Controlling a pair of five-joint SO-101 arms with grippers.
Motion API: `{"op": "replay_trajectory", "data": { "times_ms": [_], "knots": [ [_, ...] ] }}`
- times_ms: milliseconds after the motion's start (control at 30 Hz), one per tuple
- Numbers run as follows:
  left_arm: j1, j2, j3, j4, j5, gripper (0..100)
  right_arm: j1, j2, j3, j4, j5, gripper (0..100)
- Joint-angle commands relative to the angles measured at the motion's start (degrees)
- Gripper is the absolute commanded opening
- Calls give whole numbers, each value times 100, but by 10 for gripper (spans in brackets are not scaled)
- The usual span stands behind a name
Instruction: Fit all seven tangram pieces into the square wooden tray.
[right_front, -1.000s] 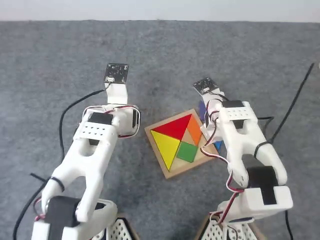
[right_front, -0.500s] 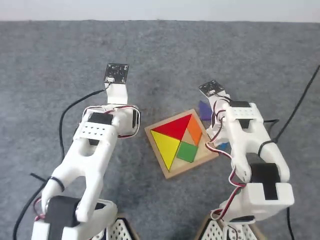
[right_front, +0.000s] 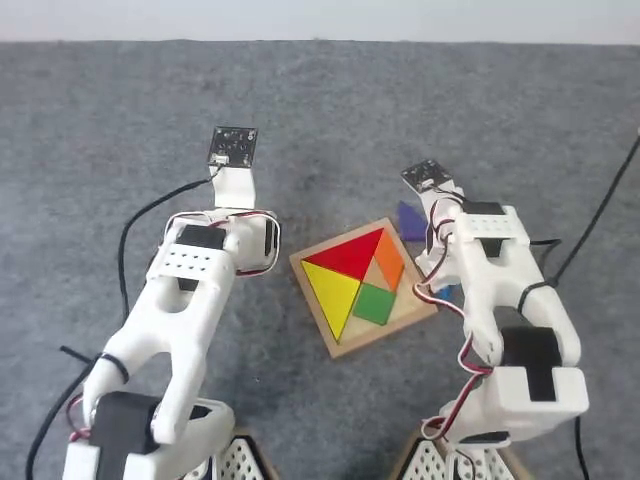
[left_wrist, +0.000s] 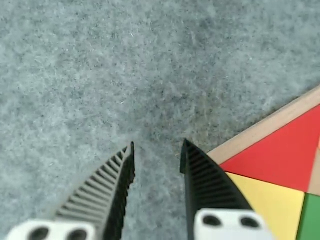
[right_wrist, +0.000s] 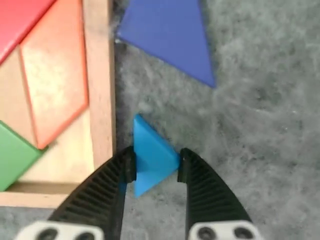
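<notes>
A small light blue triangle (right_wrist: 150, 150) lies flat on the grey felt of the table (right_front: 500, 120), just outside the tray (right_wrist: 99, 75), close to its wall without touching it. It looks like a thin, rigid wooden tile. It should be light and unlikely to bend or break, though its smooth painted faces may slip. Judging by its shape, the safest hold is low on 2 opposite edges, since its slanted sides could squirt it out of a squeeze.

The right end effector (right_wrist: 156, 163) straddles the tile from above with 1 finger against each side. It appears clenched on the tile, which appears to rest on the felt. Just beyond, a larger dark blue triangle (right_wrist: 167, 35) lies on the felt beside the same wall.

Inside the tray, the orange parallelogram (right_wrist: 52, 75) sits against that wall. The red triangle (right_front: 350, 255), yellow triangle (right_front: 335, 290) and green piece (right_front: 375, 303) lie alongside it. Bare wood shows between the orange and green pieces, by the look of it room for small pieces.

On the tray's far side, the left end effector (left_wrist: 157, 150) hovers over bare felt just beside the rim, its fingers slightly parted and holding nothing.
</notes>
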Motion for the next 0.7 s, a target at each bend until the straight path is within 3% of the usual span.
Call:
{"op": "replay_trajectory", "data": {
  "times_ms": [0, 300, 500, 667],
  "knots": [
    [-44, -26, -198, -123, 18, 152, -127, -1095, -149, 374, 105, 57],
    [-536, -26, -338, -123, 18, 152, -1640, -1974, -782, 1684, 1204, 40],
    [-993, -70, -391, -149, 62, 152, -2651, -1516, -633, 1675, 2567, 40],
    [-1934, -70, -901, 88, 281, 152, -3002, -1174, -396, 1218, 2760, 40]
  ]
}}
